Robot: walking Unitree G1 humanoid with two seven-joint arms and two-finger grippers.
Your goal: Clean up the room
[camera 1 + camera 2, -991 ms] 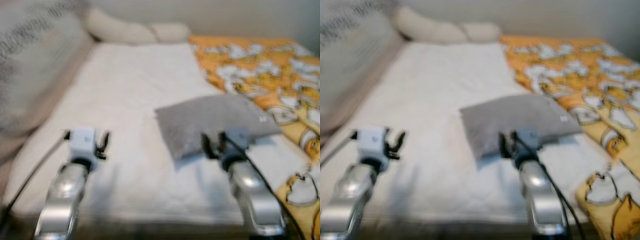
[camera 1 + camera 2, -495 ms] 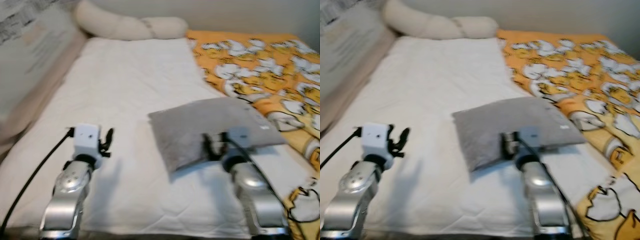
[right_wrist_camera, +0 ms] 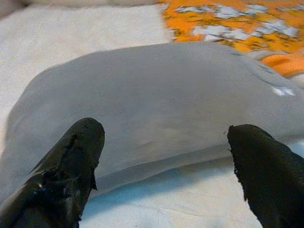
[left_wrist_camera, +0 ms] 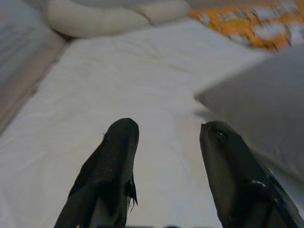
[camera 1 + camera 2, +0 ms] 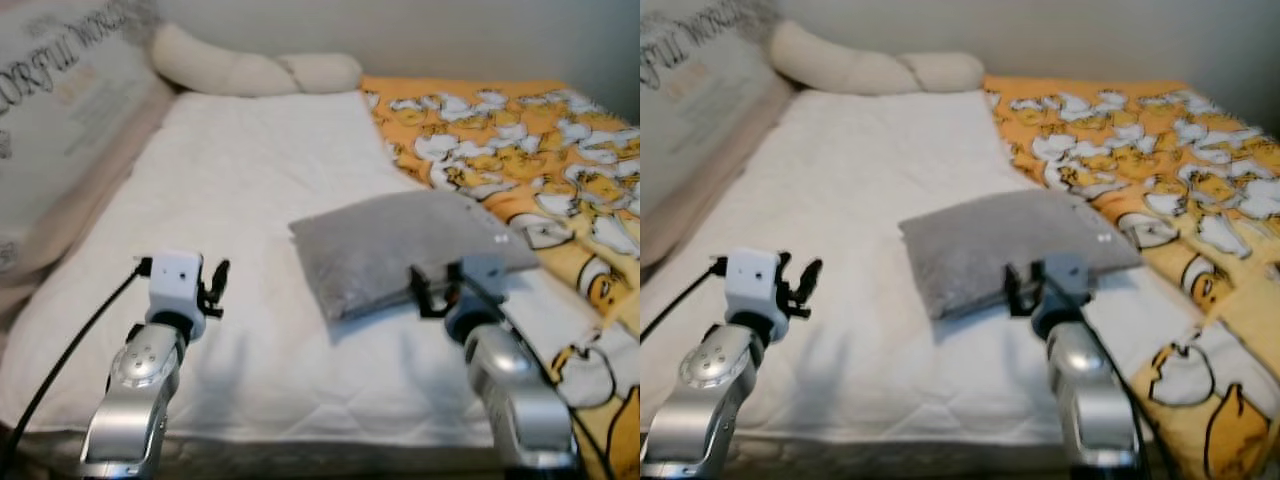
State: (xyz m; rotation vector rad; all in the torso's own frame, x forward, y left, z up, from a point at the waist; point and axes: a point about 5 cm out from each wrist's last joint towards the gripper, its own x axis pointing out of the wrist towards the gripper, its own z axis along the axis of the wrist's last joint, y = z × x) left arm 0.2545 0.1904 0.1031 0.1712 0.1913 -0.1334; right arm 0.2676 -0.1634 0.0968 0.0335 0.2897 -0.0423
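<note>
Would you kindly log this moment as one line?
right gripper: open, at soft grey pillow | left gripper: open, above white bed sheet | pillow ungrasped

Grey rectangular pillow (image 5: 400, 248) lay flat on the bed's white sheet (image 5: 250, 200), slightly rotated, its far right corner touching the orange patterned blanket (image 5: 520, 140). Small white tag showed near that right edge. Plump, unwrinkled.
</note>
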